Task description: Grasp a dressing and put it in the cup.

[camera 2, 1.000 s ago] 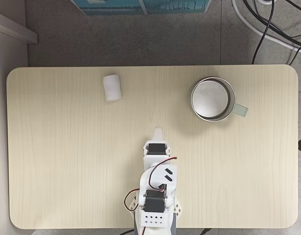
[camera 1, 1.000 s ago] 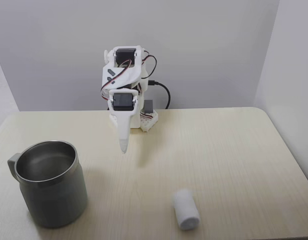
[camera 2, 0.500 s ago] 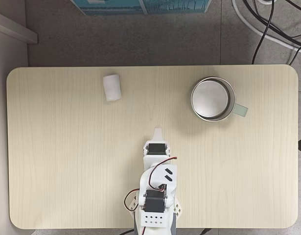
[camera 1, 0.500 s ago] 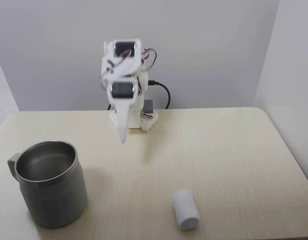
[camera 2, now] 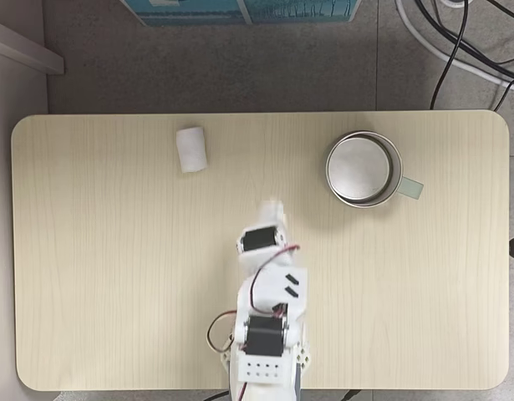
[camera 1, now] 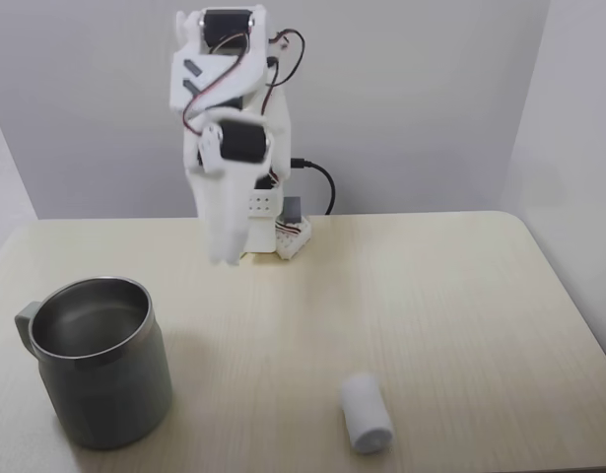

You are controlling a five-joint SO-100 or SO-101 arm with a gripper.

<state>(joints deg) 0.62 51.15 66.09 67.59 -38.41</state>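
The dressing (camera 1: 367, 412) is a small white roll lying on its side near the table's front edge in a fixed view; from above, the dressing (camera 2: 190, 149) lies at the far left. The cup (camera 1: 96, 360), a grey-green metal mug with a shiny inside, stands upright at the front left. Seen from above, the cup (camera 2: 363, 169) is at the far right with its handle pointing right. My white gripper (camera 1: 224, 258) hangs point-down in the air, blurred, above the table's middle, apart from both. Its fingers look pressed together and hold nothing. From above, the gripper (camera 2: 273, 206) sits between roll and mug.
The arm's base (camera 2: 263, 368) is fixed at one long edge of the pale wooden table (camera 1: 431, 296), and a black cable (camera 1: 322, 182) runs behind it. Grey walls close the back and right sides. Cables (camera 2: 457, 42) and a blue box (camera 2: 240, 10) lie on the floor beyond the table.
The arm has risen and stretched forward, lifting the gripper higher and shifting it slightly left in the front-facing view. The dressing and the cup have not moved.
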